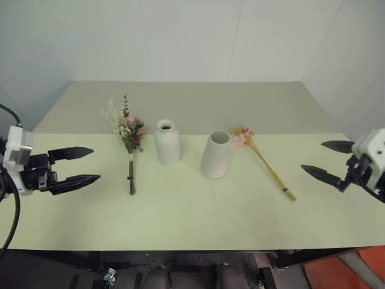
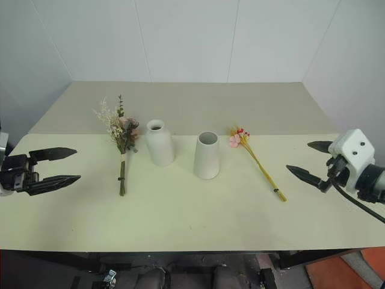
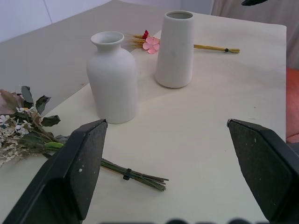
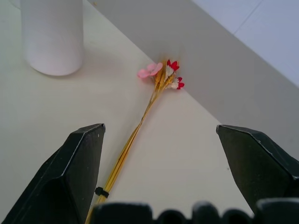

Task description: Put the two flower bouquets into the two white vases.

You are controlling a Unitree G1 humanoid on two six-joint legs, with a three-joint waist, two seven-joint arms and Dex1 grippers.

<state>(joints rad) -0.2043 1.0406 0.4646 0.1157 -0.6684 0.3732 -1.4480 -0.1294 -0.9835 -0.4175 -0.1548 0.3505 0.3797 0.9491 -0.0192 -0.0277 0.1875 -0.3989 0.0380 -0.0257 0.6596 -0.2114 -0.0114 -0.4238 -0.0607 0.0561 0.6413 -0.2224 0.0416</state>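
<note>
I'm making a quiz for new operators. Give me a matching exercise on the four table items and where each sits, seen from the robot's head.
Things:
1. rose bunch
2. bottle vase
3. cone vase
4. yellow-stemmed bunch

Places:
A. standing right of centre
B. lying farthest left
C. lying farthest right
D. standing left of centre, beside the roses

Pairs: 1-B, 2-D, 3-A, 4-C

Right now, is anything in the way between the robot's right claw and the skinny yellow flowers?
No, nothing visible is. The open right gripper hangs beside the thin yellow-stemmed bunch, with bare table between them. The cone vase stands on the bunch's far side.
</note>
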